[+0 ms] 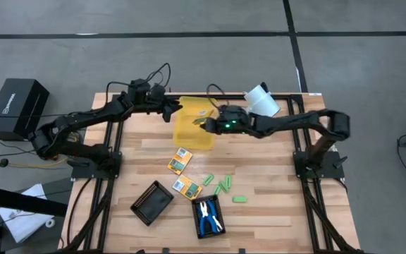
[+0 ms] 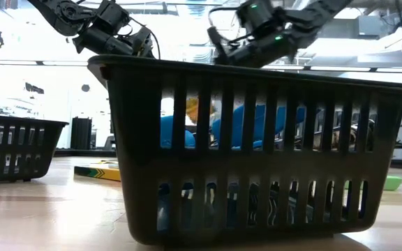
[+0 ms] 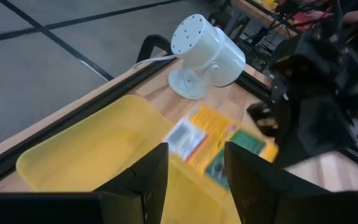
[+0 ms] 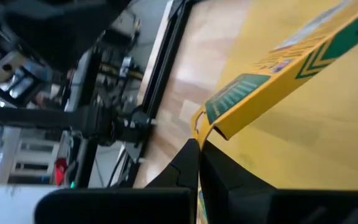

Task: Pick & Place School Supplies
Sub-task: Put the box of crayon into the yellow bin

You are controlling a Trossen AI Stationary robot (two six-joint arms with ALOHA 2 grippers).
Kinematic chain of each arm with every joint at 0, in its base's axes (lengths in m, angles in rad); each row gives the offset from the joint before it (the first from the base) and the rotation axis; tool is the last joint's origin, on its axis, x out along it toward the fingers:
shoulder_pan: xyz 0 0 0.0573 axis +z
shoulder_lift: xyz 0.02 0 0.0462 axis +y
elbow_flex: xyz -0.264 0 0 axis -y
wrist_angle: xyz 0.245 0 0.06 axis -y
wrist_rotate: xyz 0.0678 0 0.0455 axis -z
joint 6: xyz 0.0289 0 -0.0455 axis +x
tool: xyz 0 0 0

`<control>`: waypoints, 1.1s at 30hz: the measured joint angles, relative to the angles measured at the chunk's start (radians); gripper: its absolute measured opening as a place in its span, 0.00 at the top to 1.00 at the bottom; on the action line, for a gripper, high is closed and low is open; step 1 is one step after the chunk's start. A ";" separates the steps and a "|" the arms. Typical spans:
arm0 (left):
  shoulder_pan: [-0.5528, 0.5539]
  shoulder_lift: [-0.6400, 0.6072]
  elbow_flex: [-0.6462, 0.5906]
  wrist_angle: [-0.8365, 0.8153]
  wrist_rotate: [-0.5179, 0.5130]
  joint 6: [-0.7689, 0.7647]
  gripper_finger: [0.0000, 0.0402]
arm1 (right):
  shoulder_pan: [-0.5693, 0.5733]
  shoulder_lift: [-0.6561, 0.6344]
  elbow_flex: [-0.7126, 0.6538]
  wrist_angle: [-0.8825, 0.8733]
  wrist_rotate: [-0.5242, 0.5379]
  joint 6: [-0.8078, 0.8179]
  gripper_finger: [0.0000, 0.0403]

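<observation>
Wooden table [image 1: 273, 204], seen from overhead. Translucent yellow bin [image 1: 191, 130] at the far middle. Right gripper [image 1: 204, 123] over the right side of the bin's middle, fingers pinched shut on the corner of a yellow-orange printed box [image 4: 278, 81] — box tilted, hanging above the bin's floor in the right wrist view, blurred in the left wrist view, barely distinguishable overhead. Left gripper [image 1: 175, 107] at the bin's far left edge, fingers [image 3: 148, 177] parted with nothing between them, poised above the bin rim. Two more yellow-orange boxes flat on the wood in front of the bin: one [image 1: 180, 161] just near of it, the other [image 1: 187, 188] closer to the front, beside the trays. Light-green sticks and blocks [image 1: 220, 185] scattered loose right of those boxes; one piece [image 1: 240, 200] apart from the rest; exact count not clear. Black slotted tray [image 1: 207, 216] at front centre holding blue-handled scissor-like tools [image 1: 208, 214] — in the low view mostly screened by the tray wall, only blue patches through the slots. Second black tray [image 1: 151, 202] to its left, contents not discernible. White cylindrical lamp-like unit [image 1: 261, 99] at the far edge, right of the bin.
</observation>
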 joint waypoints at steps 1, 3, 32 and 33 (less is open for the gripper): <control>0.000 0.000 0.000 0.000 0.000 0.000 0.63 | 0.000 0.028 0.028 0.000 -0.015 -0.007 1.00; 0.000 0.000 0.000 0.000 0.000 0.000 0.63 | -0.004 0.078 0.078 0.003 -0.046 -0.021 1.00; -0.003 0.000 0.001 0.001 0.081 -0.065 0.63 | -0.062 0.116 0.166 0.114 -0.219 -0.046 0.46; -0.004 0.000 0.001 0.001 0.099 -0.071 0.63 | -0.067 0.098 0.169 0.119 -0.220 -0.055 0.46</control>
